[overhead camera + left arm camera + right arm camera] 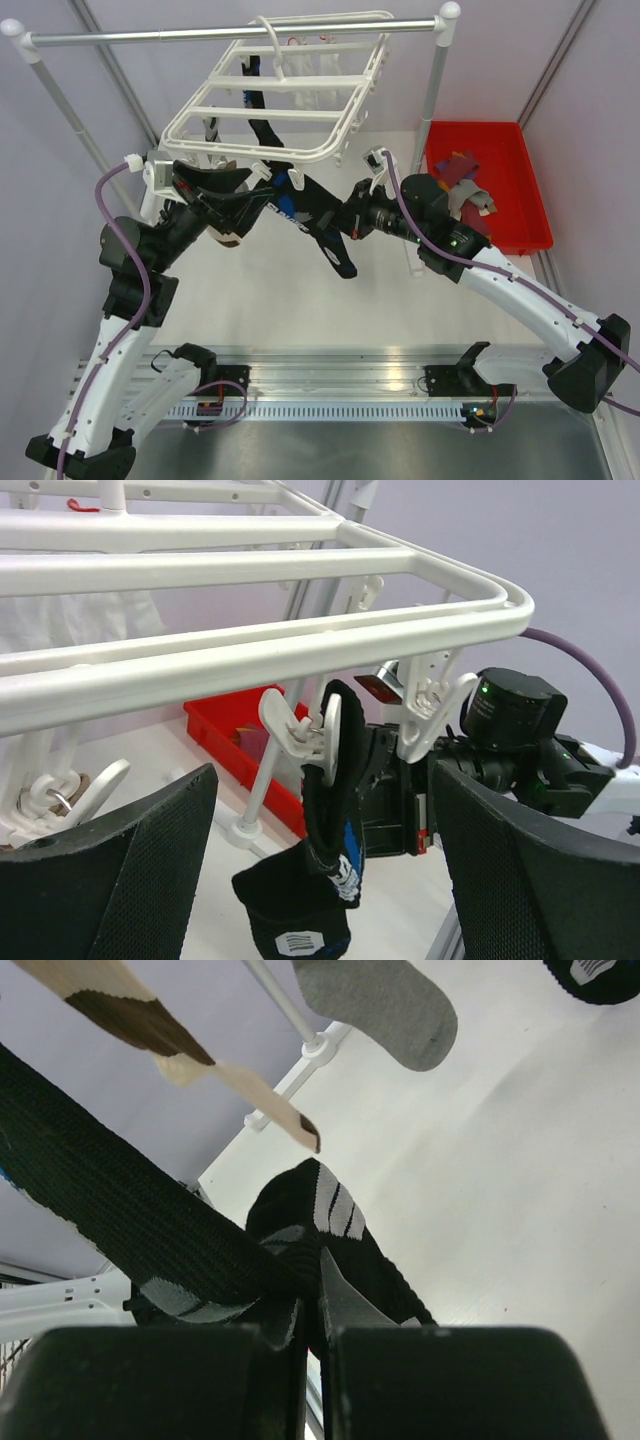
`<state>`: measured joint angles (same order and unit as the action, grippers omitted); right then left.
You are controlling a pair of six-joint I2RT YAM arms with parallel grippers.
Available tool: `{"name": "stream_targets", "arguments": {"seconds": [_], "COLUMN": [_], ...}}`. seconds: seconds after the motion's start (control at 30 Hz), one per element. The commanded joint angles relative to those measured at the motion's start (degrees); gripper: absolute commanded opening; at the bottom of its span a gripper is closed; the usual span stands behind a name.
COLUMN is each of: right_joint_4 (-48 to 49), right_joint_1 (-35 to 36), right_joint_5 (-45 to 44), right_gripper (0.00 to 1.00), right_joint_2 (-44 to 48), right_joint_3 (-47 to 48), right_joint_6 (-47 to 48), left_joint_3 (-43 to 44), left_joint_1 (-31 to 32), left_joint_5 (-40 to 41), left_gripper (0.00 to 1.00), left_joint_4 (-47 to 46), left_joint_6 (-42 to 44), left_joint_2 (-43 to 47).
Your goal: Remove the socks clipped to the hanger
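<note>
The white hanger [290,90] hangs by its hook from the silver rail. A black-and-blue sock [310,222] is clipped at the frame's near edge and stretches down to the right. My right gripper [338,222] is shut on this sock; in the right wrist view [315,1335] the black striped fabric [150,1220] is pinched between the pads and pulled taut. My left gripper [222,190] is open just under the frame's near left edge. In the left wrist view its fingers [110,870] stand wide apart on either side of the hanging sock [325,820] and its white clip [300,735], touching neither.
A red bin [520,190] at the right holds removed socks [462,180]. White socks [320,75] and another black sock [262,130] hang from the frame. A brown-and-cream sock [130,1010] and a grey sock [385,1000] hang above the right gripper. The rail's posts [435,90] flank the hanger.
</note>
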<state>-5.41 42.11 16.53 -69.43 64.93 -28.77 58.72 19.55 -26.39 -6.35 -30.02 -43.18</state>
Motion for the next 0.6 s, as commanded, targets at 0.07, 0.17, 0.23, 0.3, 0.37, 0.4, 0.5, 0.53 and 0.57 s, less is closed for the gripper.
{"name": "stream_targets", "arguments": {"seconds": [0.07, 0.17, 0.23, 0.3, 0.37, 0.4, 0.5, 0.53, 0.57], "right_joint_4": [1.01, 0.93, 1.02, 0.93, 0.93, 0.84, 0.84, 0.84, 0.84], "right_joint_1": [-0.27, -0.27, -0.36, -0.36, -0.45, -0.45, -0.62, -0.62, -0.71], "right_joint_5": [3.06, 3.59, 3.50, 3.77, 3.77, 3.94, 4.03, 4.03, 4.12], "right_gripper": [0.01, 0.01, 0.01, 0.01, 0.01, 0.01, 0.01, 0.01, 0.01], "right_joint_2": [0.70, 0.52, 0.61, 0.61, 0.61, 0.52, 0.52, 0.61, 0.61], "right_joint_3": [0.73, 0.73, 0.64, 0.64, 0.64, 0.64, 0.55, 0.55, 0.47], "right_joint_6": [-0.93, -1.02, -0.93, -0.93, -0.85, -0.93, -0.93, -0.85, -0.93], "left_joint_3": [2.19, 2.63, 2.28, 2.36, 2.10, 1.93, 1.93, 1.84, 1.92], "left_joint_1": [-0.30, -0.30, -0.30, -0.30, -0.30, -0.30, -0.30, -0.30, -0.30], "left_joint_5": [4.59, 6.34, 7.32, 7.32, 8.28, 8.37, 8.37, 8.55, 8.38], "left_gripper": [0.89, 0.88, 0.88, 0.88, 0.87, 0.87, 0.83, 0.81, 0.79], "left_joint_4": [-4.80, -5.25, -5.86, -6.30, -6.57, -7.44, -7.71, -7.89, -8.06], "left_joint_6": [-0.39, -1.18, -1.36, -1.44, -1.97, -2.23, -2.50, -2.59, -2.59], "left_joint_2": [-1.20, -2.00, -2.09, -2.61, -2.70, -2.61, -2.88, -2.79, -2.79]}}
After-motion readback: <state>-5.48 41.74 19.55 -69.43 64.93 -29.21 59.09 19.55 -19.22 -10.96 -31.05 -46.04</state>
